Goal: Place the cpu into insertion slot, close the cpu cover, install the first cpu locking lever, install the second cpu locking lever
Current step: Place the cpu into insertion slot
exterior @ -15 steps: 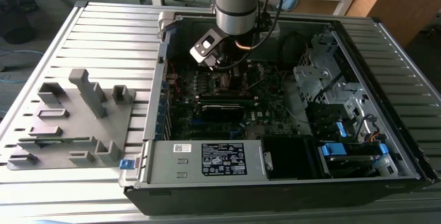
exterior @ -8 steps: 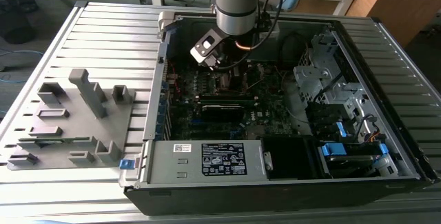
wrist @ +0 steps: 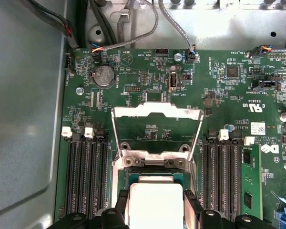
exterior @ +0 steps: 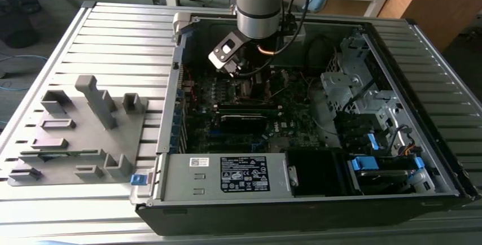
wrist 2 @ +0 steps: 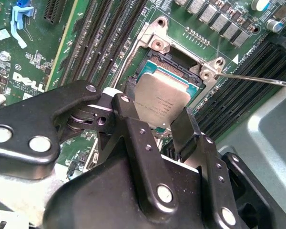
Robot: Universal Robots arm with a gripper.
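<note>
From my station, the arm (exterior: 260,2) comes down in the upper middle of the exterior view, into the open computer case (exterior: 175,87) that lies on the slatted counter (exterior: 113,36). On the exterior view's left, in the lower part of the frame, a grey fixture tray (exterior: 75,132) sits on the same counter, well apart from the arm.

In the second wrist view I see the claw (wrist 2: 152,112) narrowed onto the cpu (wrist 2: 162,98). One black finger presses each of two opposite edges, and the silver-grey top shows between them. The chip sits over the insertion slot (wrist 2: 174,61), whose dark rim shows just past the chip's far edge. I cannot tell whether the cpu is fully seated or a little above the recess.

The first wrist view shows the cpu cover (wrist: 186,113) swung open. Its silver frame stands back from the socket on the hinge side, with green motherboard (wrist: 133,71) visible through the square window. It is clear of the chip and of the fingers.

One thin locking lever (wrist 2: 257,79) sticks out from a corner of the socket bracket, unlatched and angled away across the board.

Rows of long black memory slots (wrist: 86,176) flank the socket on both sides. A memory stick (wrist: 248,181) is fitted in a slot on one side.
</note>
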